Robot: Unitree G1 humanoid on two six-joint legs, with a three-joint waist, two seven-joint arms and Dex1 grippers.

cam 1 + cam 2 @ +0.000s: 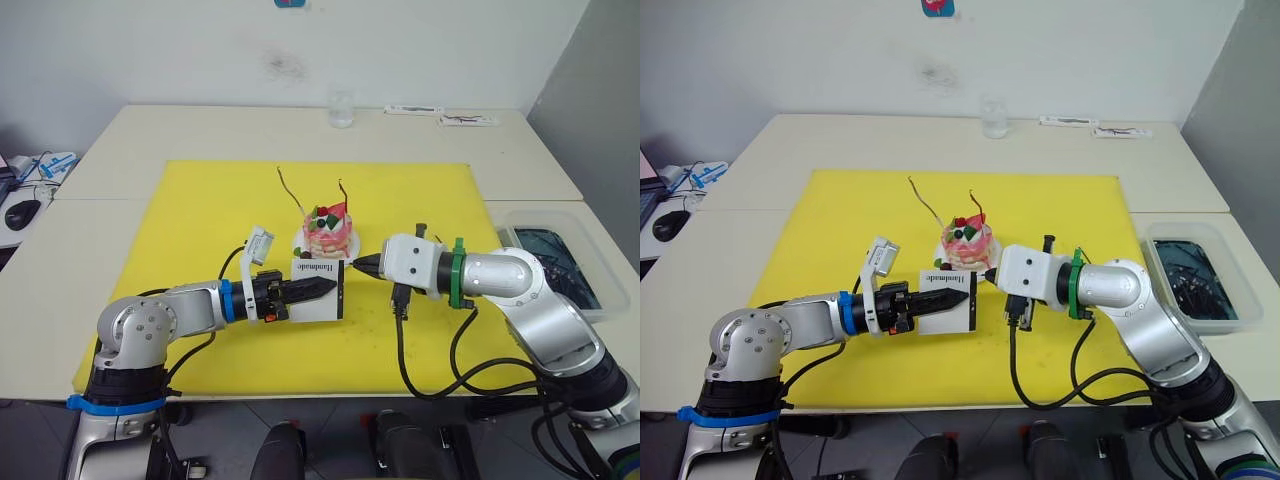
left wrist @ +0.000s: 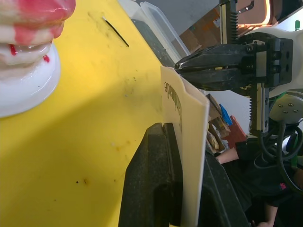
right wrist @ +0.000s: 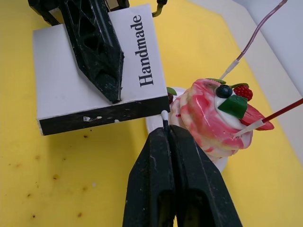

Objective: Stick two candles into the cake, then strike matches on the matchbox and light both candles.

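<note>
The pink-and-white cake (image 1: 328,228) sits on its white plate (image 2: 23,90) mid-mat. Both thin reddish candles (image 1: 290,195) (image 1: 344,192) stand stuck in its top, unlit. My left gripper (image 1: 322,288) is shut on the white matchbox (image 1: 320,268), held upright just in front of the cake, lettering facing me. My right gripper (image 3: 166,135) is shut on a match (image 3: 164,118), whose pale head sits at the box's black strip (image 3: 94,116). Another short dark match (image 2: 116,32) lies on the mat toward the right.
A yellow mat (image 1: 200,220) covers the table's middle. A clear glass (image 1: 341,108) and flat white packets (image 1: 440,115) stand at the back edge. A clear plastic tub (image 1: 550,262) sits at the right, a computer mouse (image 1: 22,212) at far left.
</note>
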